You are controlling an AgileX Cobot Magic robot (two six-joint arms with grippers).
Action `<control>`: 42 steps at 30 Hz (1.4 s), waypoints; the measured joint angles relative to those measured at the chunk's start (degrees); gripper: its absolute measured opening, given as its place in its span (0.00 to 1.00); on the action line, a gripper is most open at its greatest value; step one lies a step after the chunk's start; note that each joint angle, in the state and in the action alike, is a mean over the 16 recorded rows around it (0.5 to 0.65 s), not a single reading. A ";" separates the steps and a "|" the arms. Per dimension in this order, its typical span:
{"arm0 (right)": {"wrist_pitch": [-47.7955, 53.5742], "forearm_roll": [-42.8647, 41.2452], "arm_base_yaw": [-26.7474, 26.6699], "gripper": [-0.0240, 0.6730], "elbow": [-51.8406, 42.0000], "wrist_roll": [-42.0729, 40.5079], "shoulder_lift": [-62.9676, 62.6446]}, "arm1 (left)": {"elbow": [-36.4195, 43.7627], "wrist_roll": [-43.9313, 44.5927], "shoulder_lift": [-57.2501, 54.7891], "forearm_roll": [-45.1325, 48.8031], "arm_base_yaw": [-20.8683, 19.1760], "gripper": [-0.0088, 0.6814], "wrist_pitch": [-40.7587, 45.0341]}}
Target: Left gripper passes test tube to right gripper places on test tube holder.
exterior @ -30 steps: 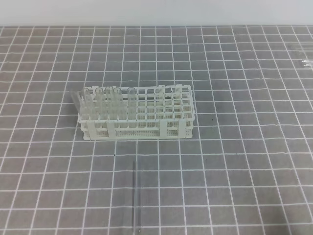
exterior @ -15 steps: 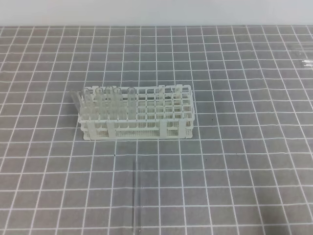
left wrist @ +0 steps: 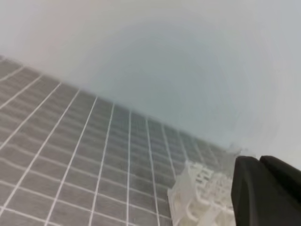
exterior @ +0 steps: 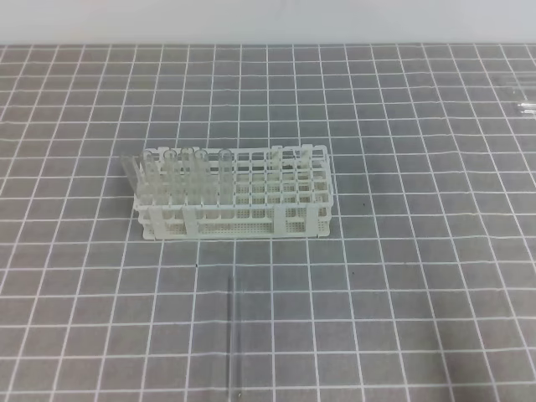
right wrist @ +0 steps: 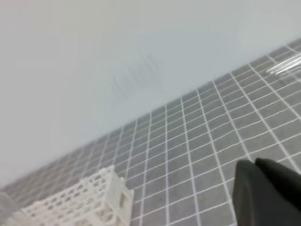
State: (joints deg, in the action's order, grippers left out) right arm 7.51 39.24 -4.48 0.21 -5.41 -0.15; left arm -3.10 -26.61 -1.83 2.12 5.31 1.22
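Note:
A thin clear test tube [exterior: 234, 335] lies flat on the grid mat, pointing away from the front edge, just in front of the white test tube holder [exterior: 251, 194]. Several clear tubes [exterior: 172, 172] stand in the holder's left end. Neither gripper appears in the exterior high view. In the left wrist view a black part of the left gripper [left wrist: 265, 193] sits at the lower right, with the holder [left wrist: 200, 197] beside it. The right wrist view shows a black part of the right gripper [right wrist: 268, 193] at the lower right and the holder [right wrist: 80, 200] at the lower left.
A few clear tubes [exterior: 521, 94] lie at the mat's far right; the right wrist view also catches these tubes [right wrist: 284, 66]. A pale wall runs along the back edge of the grey grid mat [exterior: 402, 251].

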 joint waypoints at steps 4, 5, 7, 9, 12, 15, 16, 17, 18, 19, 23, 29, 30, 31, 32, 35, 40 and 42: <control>1.72 1.34 0.00 0.03 1.35 -0.68 0.72 | -4.75 0.82 -4.26 0.00 0.00 0.01 5.04; 2.40 1.52 0.00 0.03 1.89 -0.79 1.19 | -6.36 1.38 -5.85 0.00 0.00 0.01 6.64; 4.09 1.71 0.00 0.03 3.24 -0.89 2.54 | -10.11 2.89 -9.69 -0.11 0.00 0.01 10.36; 6.21 1.49 0.00 0.03 4.90 -0.92 4.40 | -14.33 5.07 -14.34 -0.61 0.00 0.01 14.51; 9.92 0.14 0.00 0.03 7.91 -0.95 8.01 | -20.93 10.17 -22.28 -2.68 0.00 0.01 20.72; 14.07 -2.20 0.00 0.03 11.44 -0.98 12.40 | -27.03 17.28 -30.50 -6.83 0.00 0.01 26.72; 15.46 -3.09 0.00 0.03 12.63 -0.99 14.02 | -28.67 19.94 -33.06 -8.68 0.02 0.01 28.59; 16.84 -3.96 0.00 0.03 13.79 -1.00 15.67 | -30.34 22.63 -35.70 -10.82 0.08 0.01 30.42; 18.19 -4.81 0.00 0.03 14.89 -1.03 17.29 | -31.78 25.19 -38.17 -12.91 0.21 0.01 32.12; 19.47 -5.63 0.00 0.03 15.96 -1.06 18.86 | -33.04 27.58 -40.50 -15.07 0.42 0.01 33.59; 23.56 -8.31 0.00 0.03 19.52 -1.77 24.27 | -36.42 35.90 -48.61 -23.46 2.63 0.01 37.20; 27.27 -9.48 0.00 0.03 22.68 -3.92 29.47 | -38.12 41.14 -58.77 -32.23 10.97 0.01 35.63; 27.57 -9.38 0.00 0.03 22.96 -4.30 30.02 | -38.41 40.78 -60.44 -32.69 12.79 0.01 35.08; 27.79 -9.22 0.00 0.03 23.20 -4.70 30.50 | -38.80 40.01 -62.15 -32.76 14.71 0.01 34.52; 27.92 -9.01 0.00 0.03 23.38 -5.09 30.90 | -39.29 38.81 -63.88 -32.50 16.67 0.01 34.00; 28.05 -8.21 0.00 0.03 23.65 -6.21 31.75 | -41.36 34.56 -69.20 -30.37 22.58 0.01 33.45; 28.13 -6.62 0.00 0.03 23.73 -7.63 32.33 | -46.28 27.42 -77.76 -26.46 30.87 0.01 35.61; 28.17 -6.20 0.00 0.03 23.74 -7.92 32.37 | -48.41 24.86 -80.73 -24.79 33.07 0.01 37.62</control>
State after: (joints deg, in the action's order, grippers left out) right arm 35.68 33.03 -4.48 23.96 -13.33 32.22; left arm -51.52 -1.75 -82.56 -22.67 38.38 38.83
